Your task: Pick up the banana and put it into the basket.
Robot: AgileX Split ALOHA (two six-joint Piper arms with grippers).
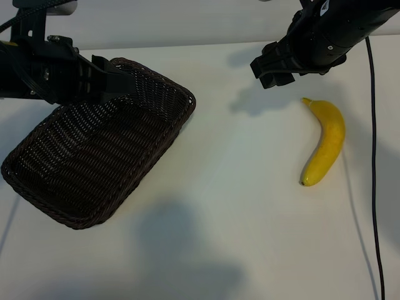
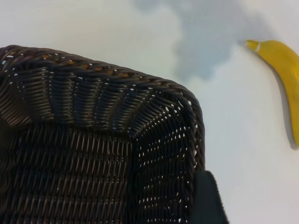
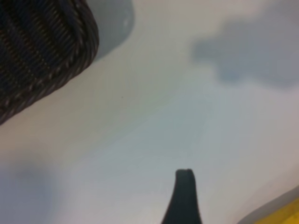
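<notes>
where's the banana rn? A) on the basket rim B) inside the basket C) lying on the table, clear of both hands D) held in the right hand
C: the banana lies on the table, well apart from the basket; the right hand hovers open above the table near its stem end, not touching it.

You saw a basket point(image 1: 94, 156) of dark-brown woven wicker at the left of the exterior frame, its strands ribbed and rough, with a faint sheen on the braided rim. At the right, the banana point(image 1: 325, 144) had a smooth, slightly glossy yellow skin. The table point(image 1: 237, 206) was a plain white, matt surface. Both grippers looked like matt black plastic.
</notes>
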